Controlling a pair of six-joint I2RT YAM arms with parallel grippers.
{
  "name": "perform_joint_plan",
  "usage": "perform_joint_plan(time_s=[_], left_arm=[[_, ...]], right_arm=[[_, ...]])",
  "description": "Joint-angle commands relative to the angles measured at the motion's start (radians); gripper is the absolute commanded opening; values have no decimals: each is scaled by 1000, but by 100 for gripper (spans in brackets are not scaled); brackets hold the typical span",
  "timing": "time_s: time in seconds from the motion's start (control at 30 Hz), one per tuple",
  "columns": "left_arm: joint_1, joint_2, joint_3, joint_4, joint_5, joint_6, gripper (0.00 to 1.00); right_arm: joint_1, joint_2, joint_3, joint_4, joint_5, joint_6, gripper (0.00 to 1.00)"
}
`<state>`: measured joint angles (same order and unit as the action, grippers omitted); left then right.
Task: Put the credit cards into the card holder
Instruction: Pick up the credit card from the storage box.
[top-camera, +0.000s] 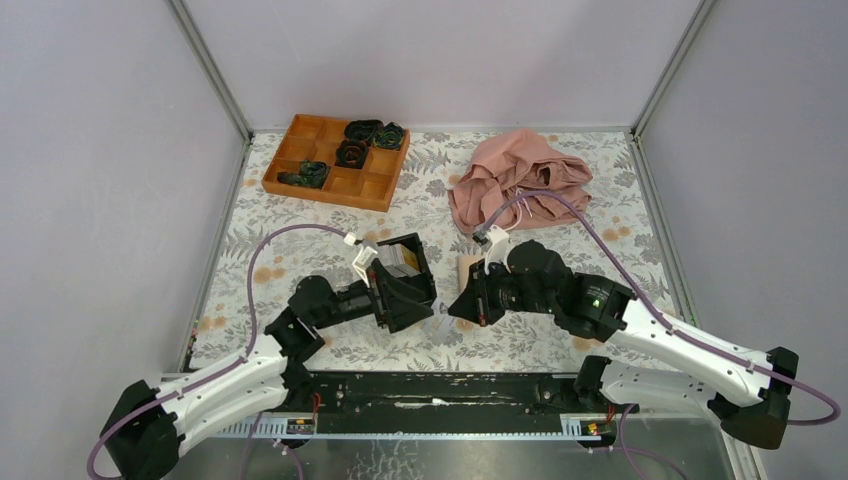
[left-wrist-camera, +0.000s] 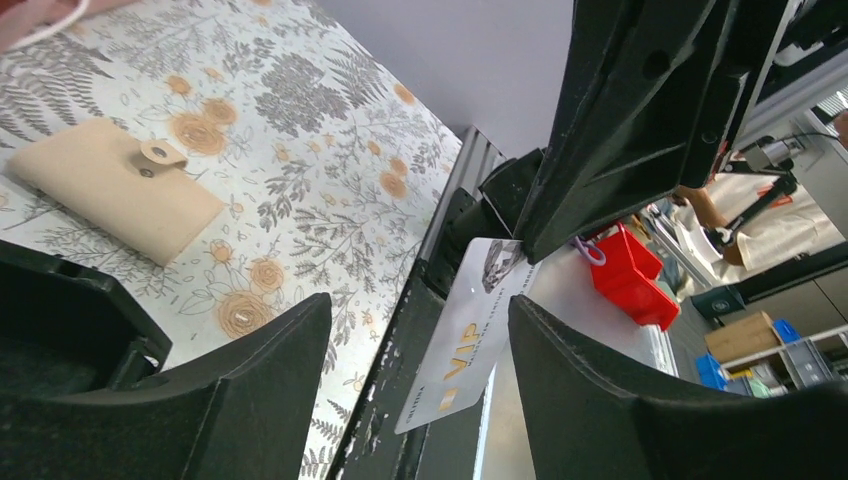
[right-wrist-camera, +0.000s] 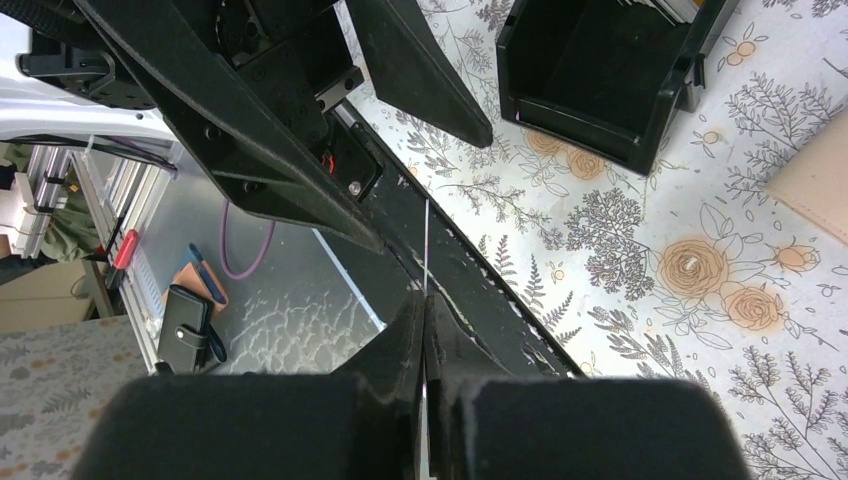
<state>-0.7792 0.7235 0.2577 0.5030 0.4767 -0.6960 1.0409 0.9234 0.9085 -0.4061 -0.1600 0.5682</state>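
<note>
Left wrist view: on the bench (left-wrist-camera: 330, 130) the card holder (left-wrist-camera: 110, 185) lies shut, upper left of frame. Wide apart stand the left fingers (left-wrist-camera: 250, 400); between them the right fingers (left-wrist-camera: 600, 170) pinch the credit card (left-wrist-camera: 465, 345), long axis slanting lower left.

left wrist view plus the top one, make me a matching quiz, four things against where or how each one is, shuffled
Things:
1. credit card
2. card holder
3. left claw
4. pink cloth

Place or state:
a. bunched up at the far side of the table
b. open
c. pinched in the shut right claw
d. lying flat on the table

Pairs: 1-c, 2-d, 3-b, 4-a
</note>
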Motion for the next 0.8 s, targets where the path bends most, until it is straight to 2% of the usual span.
perform_joint_plan(time_s=[0.0,0.23,0.3,0.4,0.53,0.57,0.7,0.73,0.77], left_arm=[[-8,39,-13,111,108,7,71],[-7,91,-58,225,159,-32,67],[-7,105,-74,276,173,-48,61],[-6,142,-84,341,197,-63,44],[-6,215,-85,451,242,-96,5],[-7,235,-86,473,247,-103,0],[-6,288,-93,538,235,-117,0],[-6,291,-93,535,221,-114,0],[-6,288,-95,528,199,-107,0]], right_arm=[[4,15,6,59,-44,10,0],[-24,40,10,81,-80,7,0],[-51,46,4,91,-118,7,0],[-105,58,-13,113,-181,12,0],[-142,73,-28,133,-226,7,0],[-146,78,-29,138,-232,7,0],[-153,87,-32,155,-240,-1,2],[-154,89,-28,147,-230,-8,9],[-154,88,-23,136,-209,-16,21]])
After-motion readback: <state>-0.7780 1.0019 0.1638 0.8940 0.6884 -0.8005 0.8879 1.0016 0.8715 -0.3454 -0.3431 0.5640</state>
